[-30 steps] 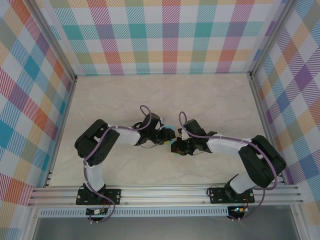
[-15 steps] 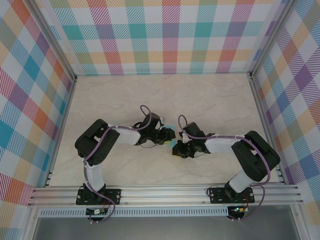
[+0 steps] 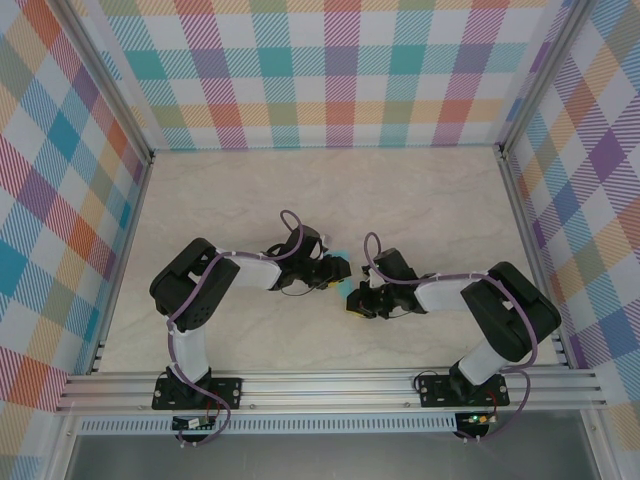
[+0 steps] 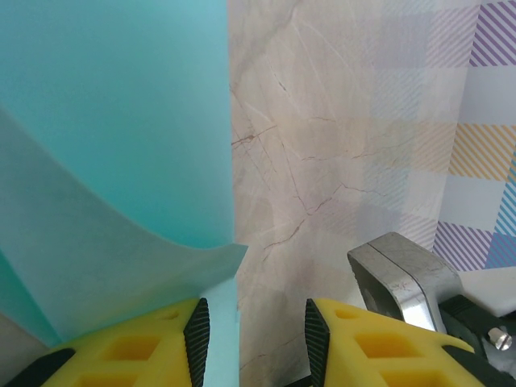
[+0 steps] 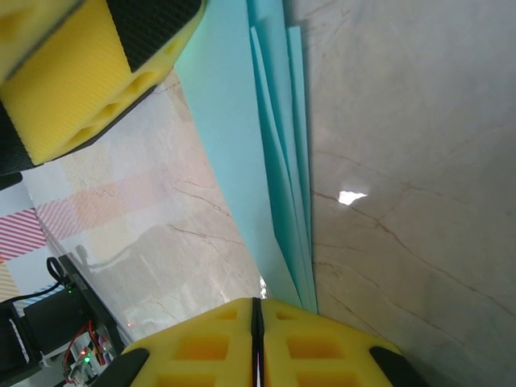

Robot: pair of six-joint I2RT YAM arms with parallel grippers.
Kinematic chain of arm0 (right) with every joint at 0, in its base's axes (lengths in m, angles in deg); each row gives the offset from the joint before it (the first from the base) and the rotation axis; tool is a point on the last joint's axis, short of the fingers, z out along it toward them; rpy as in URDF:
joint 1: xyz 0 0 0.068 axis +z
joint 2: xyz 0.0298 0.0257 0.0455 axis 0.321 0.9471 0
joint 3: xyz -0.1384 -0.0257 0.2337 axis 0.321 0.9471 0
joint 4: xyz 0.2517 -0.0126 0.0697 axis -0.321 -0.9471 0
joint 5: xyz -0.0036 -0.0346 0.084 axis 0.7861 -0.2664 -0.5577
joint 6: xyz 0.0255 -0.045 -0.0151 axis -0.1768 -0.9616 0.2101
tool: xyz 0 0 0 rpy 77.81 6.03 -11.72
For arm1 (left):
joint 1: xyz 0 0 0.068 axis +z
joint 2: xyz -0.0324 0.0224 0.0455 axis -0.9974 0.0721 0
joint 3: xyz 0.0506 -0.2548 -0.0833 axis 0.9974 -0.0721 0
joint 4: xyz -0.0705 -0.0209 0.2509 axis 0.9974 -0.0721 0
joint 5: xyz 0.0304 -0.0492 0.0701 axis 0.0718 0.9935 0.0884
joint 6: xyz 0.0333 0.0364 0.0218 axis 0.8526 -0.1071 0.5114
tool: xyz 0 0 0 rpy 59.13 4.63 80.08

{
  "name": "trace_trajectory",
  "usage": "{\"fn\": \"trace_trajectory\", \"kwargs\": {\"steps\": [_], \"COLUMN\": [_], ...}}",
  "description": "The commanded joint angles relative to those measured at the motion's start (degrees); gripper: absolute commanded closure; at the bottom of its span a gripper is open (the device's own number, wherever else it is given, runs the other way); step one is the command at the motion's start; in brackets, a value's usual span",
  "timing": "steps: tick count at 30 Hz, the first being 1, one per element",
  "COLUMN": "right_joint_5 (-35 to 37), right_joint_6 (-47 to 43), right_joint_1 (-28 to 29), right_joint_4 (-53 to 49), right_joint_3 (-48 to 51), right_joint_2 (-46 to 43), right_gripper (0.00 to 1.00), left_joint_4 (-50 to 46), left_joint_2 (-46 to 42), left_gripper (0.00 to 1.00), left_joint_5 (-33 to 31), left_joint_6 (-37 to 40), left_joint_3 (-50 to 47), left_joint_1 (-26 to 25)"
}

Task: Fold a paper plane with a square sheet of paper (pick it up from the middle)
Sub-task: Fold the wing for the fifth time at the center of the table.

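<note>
The sheet of paper (image 4: 113, 121) is light turquoise and partly folded; it lies on the marble table (image 3: 420, 210) between the two grippers. In the left wrist view a flap of it curls up over my left finger. My left gripper (image 4: 254, 318) stands open, with the paper's edge beside its left pad and bare table in the rest of the gap. In the right wrist view the paper (image 5: 242, 145) shows several stacked folded edges running under my right gripper (image 5: 256, 305), whose pads are pressed together. From above, the left gripper (image 3: 338, 270) and the right gripper (image 3: 356, 299) nearly touch over the paper (image 3: 342, 255).
Checkered walls (image 3: 340, 70) close in the table on three sides, and an aluminium rail (image 3: 330, 385) runs along the near edge. A grey metal part (image 4: 403, 274) sits close to my left gripper's right finger. The other arm's yellow finger (image 5: 81, 72) hangs over the paper.
The right gripper has come down closer to the table. The left arm has not moved.
</note>
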Motion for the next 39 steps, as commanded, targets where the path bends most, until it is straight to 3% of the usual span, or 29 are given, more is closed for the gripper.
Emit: {"fn": "trace_trajectory", "kwargs": {"steps": [1, 9, 17, 30, 39], "right_joint_5": [1.5, -1.7, 0.5, -2.1, 4.4], "right_joint_6": [1.6, 3.9, 1.8, 1.5, 0.8], "right_joint_1": [-0.7, -2.2, -2.3, -2.2, -2.3], "right_joint_4": [-5.8, -0.4, -8.0, -5.2, -11.5], "right_joint_3": [3.9, 6.1, -0.4, -5.4, -2.6], "right_joint_2": [2.1, 0.1, -10.8, -1.1, 1.3], "right_gripper": [0.9, 0.9, 0.85, 0.85, 0.86], "left_joint_4": [-4.6, -4.6, -4.6, -4.4, -5.0], "left_joint_2": [2.6, 2.6, 2.6, 3.4, 2.8], "left_gripper": [0.61, 0.61, 0.61, 0.61, 0.61], "left_joint_5": [-0.5, -0.3, -0.3, 0.2, -0.3], "left_joint_6": [1.1, 1.1, 1.2, 1.0, 1.1], "left_joint_3": [-0.5, -0.5, -0.6, -0.1, -0.5], "left_joint_1": [0.5, 0.5, 0.5, 0.5, 0.5]}}
